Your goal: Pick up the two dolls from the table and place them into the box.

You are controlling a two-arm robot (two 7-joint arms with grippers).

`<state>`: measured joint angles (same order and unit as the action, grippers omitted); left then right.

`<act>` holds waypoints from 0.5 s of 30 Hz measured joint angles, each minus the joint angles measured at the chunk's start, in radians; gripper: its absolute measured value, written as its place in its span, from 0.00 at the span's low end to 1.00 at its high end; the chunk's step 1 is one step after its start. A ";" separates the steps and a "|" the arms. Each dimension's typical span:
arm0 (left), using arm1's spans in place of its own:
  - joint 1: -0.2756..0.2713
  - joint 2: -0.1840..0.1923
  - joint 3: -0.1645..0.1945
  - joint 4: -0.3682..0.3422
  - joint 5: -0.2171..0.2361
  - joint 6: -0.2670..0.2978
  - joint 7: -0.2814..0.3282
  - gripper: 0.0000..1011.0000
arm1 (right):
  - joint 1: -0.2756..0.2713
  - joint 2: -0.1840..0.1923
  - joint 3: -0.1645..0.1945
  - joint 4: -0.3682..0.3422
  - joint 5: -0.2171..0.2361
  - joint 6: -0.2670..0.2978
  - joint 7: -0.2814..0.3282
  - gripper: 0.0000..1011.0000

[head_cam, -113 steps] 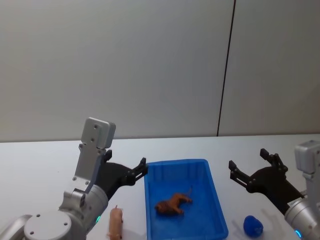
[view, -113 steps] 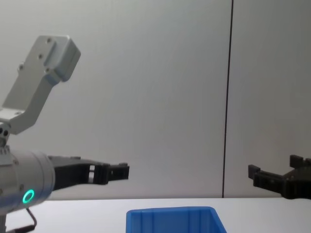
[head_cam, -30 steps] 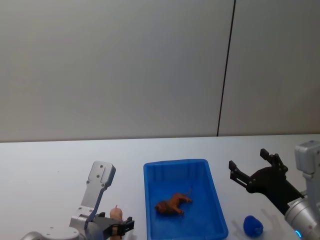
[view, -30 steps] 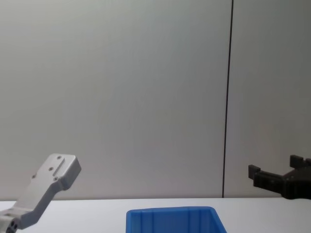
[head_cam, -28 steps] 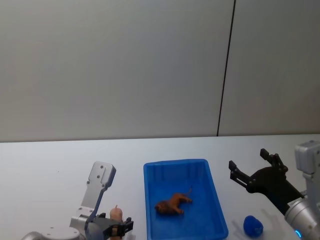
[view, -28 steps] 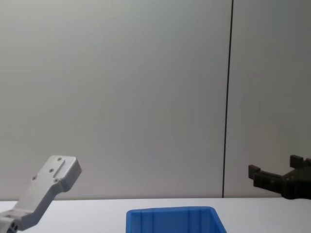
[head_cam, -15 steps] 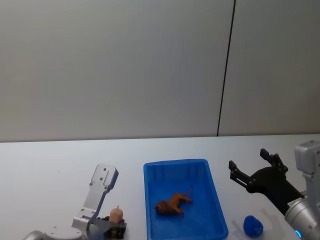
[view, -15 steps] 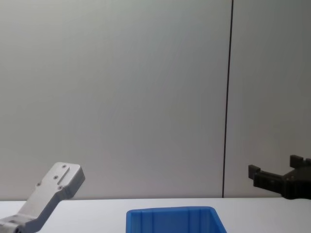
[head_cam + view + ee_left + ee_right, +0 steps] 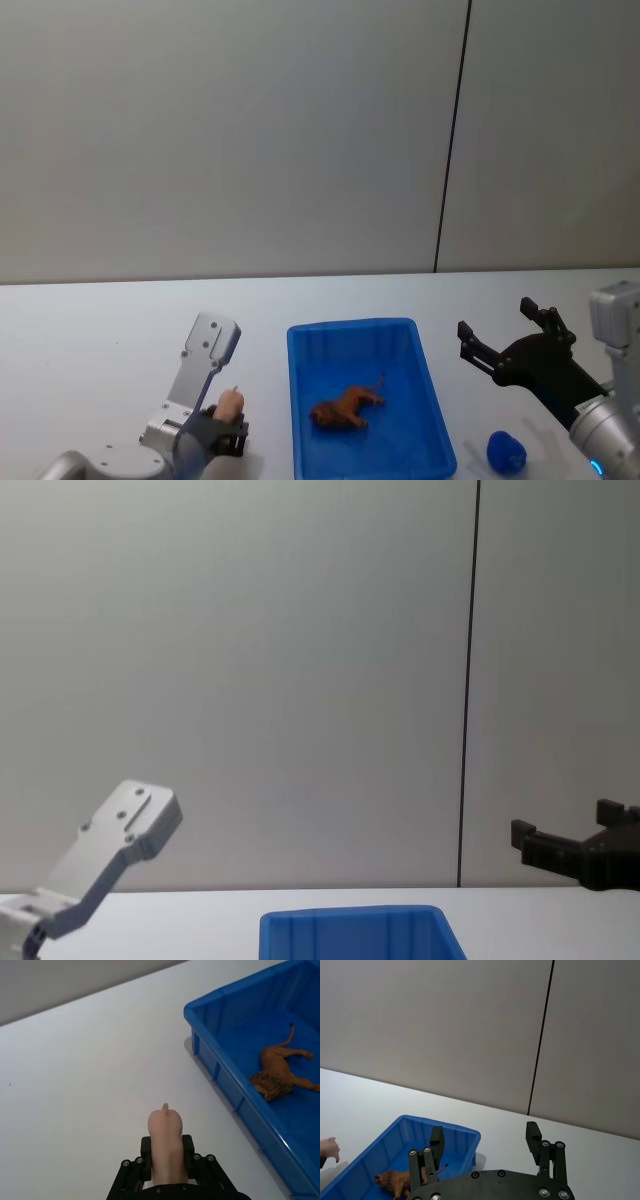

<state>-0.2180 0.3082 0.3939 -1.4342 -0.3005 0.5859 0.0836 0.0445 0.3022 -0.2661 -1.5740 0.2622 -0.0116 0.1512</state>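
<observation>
Left pincer [image 9: 232, 432] sits low over the bench [image 9: 90, 330], close in on the robot's left, its fingers clamped on the flanks of the pink doll [image 9: 231, 405]. From the left wrist view the doll's long axis runs straight along the pincer's reach, its narrow end poking forward past the fingertips, so I am carrying it lengthwise. I cannot tell whether it is lifted clear of the bench or resting on it. What the coming move turns on is the box [image 9: 350, 326]: it lies directly to the right of the pincer, just beside it, its long side facing the doll and its left wall standing between the two. I judge the doll must rise above that rim first and then travel sideways to the right; a flat slide would run it into the wall. The brown lion doll [image 9: 345, 408] lies on its side around the middle of the box floor, so I would aim for the bare floor nearer the right wall. Right pincer [image 9: 494, 318] hangs spread wide on the far side of the box, well apart from the pink doll, with a small blue lump [image 9: 506, 452] on the bench near it; the left arm is plainly the nearer one.
</observation>
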 joint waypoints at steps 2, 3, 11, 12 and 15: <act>0.001 0.003 0.000 -0.008 0.011 -0.009 -0.004 0.36 | 0.000 0.000 0.000 0.000 0.000 0.000 0.000 0.99; 0.001 0.005 -0.001 -0.016 0.023 -0.021 -0.009 0.36 | 0.000 0.000 0.000 0.000 0.000 0.000 0.000 0.99; -0.001 0.019 -0.006 -0.058 0.080 -0.086 -0.053 0.36 | 0.000 0.000 0.000 0.000 0.000 0.000 0.000 0.99; -0.002 0.020 -0.007 -0.061 0.085 -0.094 -0.059 0.36 | 0.000 0.000 0.000 0.000 0.000 0.000 0.000 0.99; -0.007 0.024 -0.010 -0.072 0.104 -0.129 -0.087 0.36 | 0.000 0.000 0.000 0.000 0.000 0.000 0.000 0.99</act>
<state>-0.2249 0.3327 0.3844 -1.5061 -0.1966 0.4565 -0.0034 0.0445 0.3022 -0.2661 -1.5740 0.2622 -0.0116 0.1511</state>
